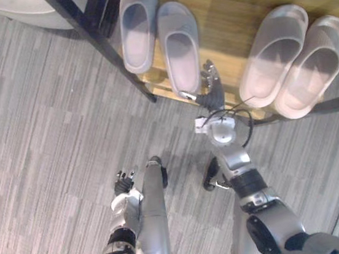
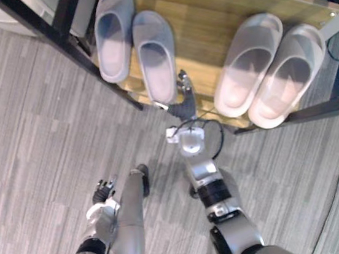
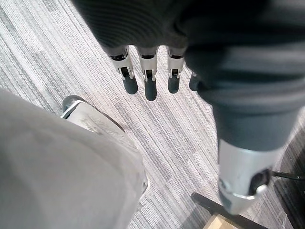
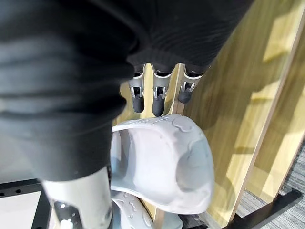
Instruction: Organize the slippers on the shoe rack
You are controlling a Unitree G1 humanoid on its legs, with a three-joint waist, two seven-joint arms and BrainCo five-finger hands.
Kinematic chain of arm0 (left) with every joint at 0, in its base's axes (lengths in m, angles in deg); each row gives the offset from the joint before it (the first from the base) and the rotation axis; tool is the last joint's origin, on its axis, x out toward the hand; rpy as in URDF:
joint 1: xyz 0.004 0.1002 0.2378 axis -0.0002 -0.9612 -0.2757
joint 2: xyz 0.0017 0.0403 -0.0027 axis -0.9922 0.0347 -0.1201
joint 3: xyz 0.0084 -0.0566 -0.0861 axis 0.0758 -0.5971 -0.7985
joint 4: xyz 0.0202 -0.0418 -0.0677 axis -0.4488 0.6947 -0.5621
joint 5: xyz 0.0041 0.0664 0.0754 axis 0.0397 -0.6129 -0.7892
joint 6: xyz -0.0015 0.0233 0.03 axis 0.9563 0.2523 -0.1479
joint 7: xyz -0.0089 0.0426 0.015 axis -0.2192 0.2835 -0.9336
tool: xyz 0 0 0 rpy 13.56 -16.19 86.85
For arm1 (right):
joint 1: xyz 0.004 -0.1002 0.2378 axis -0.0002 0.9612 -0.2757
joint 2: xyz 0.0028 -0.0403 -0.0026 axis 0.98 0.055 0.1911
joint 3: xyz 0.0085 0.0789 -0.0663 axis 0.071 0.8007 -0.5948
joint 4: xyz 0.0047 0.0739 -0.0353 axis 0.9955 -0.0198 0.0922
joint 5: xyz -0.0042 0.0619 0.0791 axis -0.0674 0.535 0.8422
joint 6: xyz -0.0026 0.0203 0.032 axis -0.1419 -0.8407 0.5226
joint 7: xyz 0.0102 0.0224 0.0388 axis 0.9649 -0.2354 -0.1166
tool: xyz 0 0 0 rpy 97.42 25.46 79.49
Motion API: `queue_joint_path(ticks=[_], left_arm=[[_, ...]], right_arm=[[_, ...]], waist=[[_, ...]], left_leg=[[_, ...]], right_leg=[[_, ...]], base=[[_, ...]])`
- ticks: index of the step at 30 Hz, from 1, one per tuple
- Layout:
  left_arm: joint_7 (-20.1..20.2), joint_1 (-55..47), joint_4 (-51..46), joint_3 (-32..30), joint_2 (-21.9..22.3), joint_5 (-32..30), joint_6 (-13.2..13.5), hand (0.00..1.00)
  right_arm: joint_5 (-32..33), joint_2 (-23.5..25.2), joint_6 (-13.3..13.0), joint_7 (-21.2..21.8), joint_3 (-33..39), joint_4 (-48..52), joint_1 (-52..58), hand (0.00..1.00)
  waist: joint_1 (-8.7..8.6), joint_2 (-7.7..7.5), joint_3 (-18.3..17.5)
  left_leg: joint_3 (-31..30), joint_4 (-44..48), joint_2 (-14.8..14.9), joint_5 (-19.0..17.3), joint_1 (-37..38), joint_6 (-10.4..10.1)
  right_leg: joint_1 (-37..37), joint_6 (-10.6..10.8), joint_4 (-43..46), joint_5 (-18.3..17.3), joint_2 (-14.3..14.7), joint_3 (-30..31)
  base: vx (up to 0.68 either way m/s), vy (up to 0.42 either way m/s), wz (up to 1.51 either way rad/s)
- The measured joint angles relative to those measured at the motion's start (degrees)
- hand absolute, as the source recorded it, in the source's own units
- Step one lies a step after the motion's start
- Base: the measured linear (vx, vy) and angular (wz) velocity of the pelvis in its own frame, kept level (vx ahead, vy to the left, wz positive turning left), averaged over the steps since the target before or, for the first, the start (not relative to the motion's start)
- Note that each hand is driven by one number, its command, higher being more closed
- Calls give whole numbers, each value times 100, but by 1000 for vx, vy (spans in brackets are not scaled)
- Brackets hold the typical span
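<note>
Two pairs of slippers lie on the wooden shelf (image 1: 224, 15) of the shoe rack. The grey pair (image 1: 138, 25) (image 1: 180, 48) is on the left and the beige pair (image 1: 272, 55) (image 1: 313, 66) on the right. My right hand (image 1: 213, 87) reaches to the shelf's front edge, beside the heel of the inner grey slipper. In the right wrist view its relaxed fingers (image 4: 157, 100) hover just past that slipper's strap (image 4: 162, 162), holding nothing; whether they touch it is unclear. My left hand (image 1: 124, 183) hangs low over the carpet, and its fingers (image 3: 150, 83) are relaxed and empty.
The rack's black metal frame has a slanted leg (image 1: 96, 37) at the left and a front bar (image 1: 334, 105) at the right. A white rounded object (image 1: 25, 8) sits at the back left. Grey striped carpet (image 1: 36, 149) covers the floor.
</note>
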Motion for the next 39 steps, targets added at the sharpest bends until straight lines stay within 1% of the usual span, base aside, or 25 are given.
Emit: queue_joint_path(ticks=[4,7,8,11,12,16,18,22,24,27,32,33,35,39], left_arm=[[4,21,-5,14,14,15,12,0],[5,26,-4,69,5,13,12,0],[7,26,-6,75,6,15,13,0],[8,26,-7,94,7,15,14,0],[11,26,-13,96,9,15,19,0],[20,26,-48,104,21,27,28,0],[22,27,-54,123,26,85,54,0],[30,26,-52,211,48,121,123,0],[43,26,-52,211,71,119,124,0],[68,24,-52,212,81,115,127,0],[130,24,-53,214,66,112,126,0],[142,-13,-48,218,59,111,115,0],[149,-36,-48,225,57,111,113,0],[205,-211,-65,260,41,96,108,0]], right_arm=[[370,46,0,1,11,-193,-383,0],[474,66,1,2,34,-383,-560,0],[620,76,1,2,42,-385,-601,0],[705,184,-4,5,242,-543,-750,0],[862,187,-3,4,312,-669,-891,0],[998,170,-106,18,504,-812,-1287,0],[1058,160,-176,3,715,-823,-1532,0],[1086,52,-193,69,908,-1066,-1618,0],[1086,-43,-201,153,908,-1097,-1703,0],[1087,-73,-247,232,909,-1284,-1846,0],[1087,-126,-245,312,903,-1363,-1846,0],[1085,-149,-227,404,897,-1492,-1809,0],[1084,-160,-227,427,860,-1487,-1744,0],[1040,-282,-227,572,358,-1442,-1298,0]], waist=[[26,-1,4],[34,0,4],[46,0,4],[60,1,4],[68,2,4],[123,6,5],[139,15,9],[148,24,13],[195,26,12],[221,29,10],[231,30,10],[230,35,8],[225,36,7],[122,56,-7]], left_leg=[[-14,16,-32,42,-146,-20],[-14,13,-30,49,-134,-32],[-22,13,-26,53,-137,-37],[-26,7,-25,61,-139,-33],[-25,6,-26,63,-145,-30],[-38,6,-31,72,-221,-31],[-71,7,-54,103,-237,-70],[-72,7,-82,113,-233,-71],[-72,7,-81,113,-230,-70],[-69,9,-77,114,-222,-71],[0,32,-40,115,-170,-71],[37,17,-2,114,-19,-69],[46,-35,12,114,103,-68],[150,-365,81,164,635,8]], right_leg=[[-151,7,80,-6,-35,1],[-153,11,95,-9,-35,7],[-155,10,97,-11,-35,1],[-159,10,101,-12,-37,-2],[-167,10,105,-12,-38,-1],[-222,9,118,-12,-41,-7],[-252,11,140,-15,-50,-24],[-252,4,172,-39,-103,-23],[-253,-28,178,-58,-105,-23],[-252,-34,180,-55,-100,-21],[-233,-78,187,-30,-70,32],[-97,-77,164,-31,-35,52],[8,-75,119,-32,-25,48],[501,-55,-153,-11,10,20]], base=[[-19,14,7],[-6,11,0],[0,0,0],[-8,13,0],[-19,33,1],[-11,26,2],[0,34,7],[3,39,5],[-14,49,2],[-8,43,0],[0,46,-6],[-5,43,-10],[-11,26,-8],[-6,16,-8]])
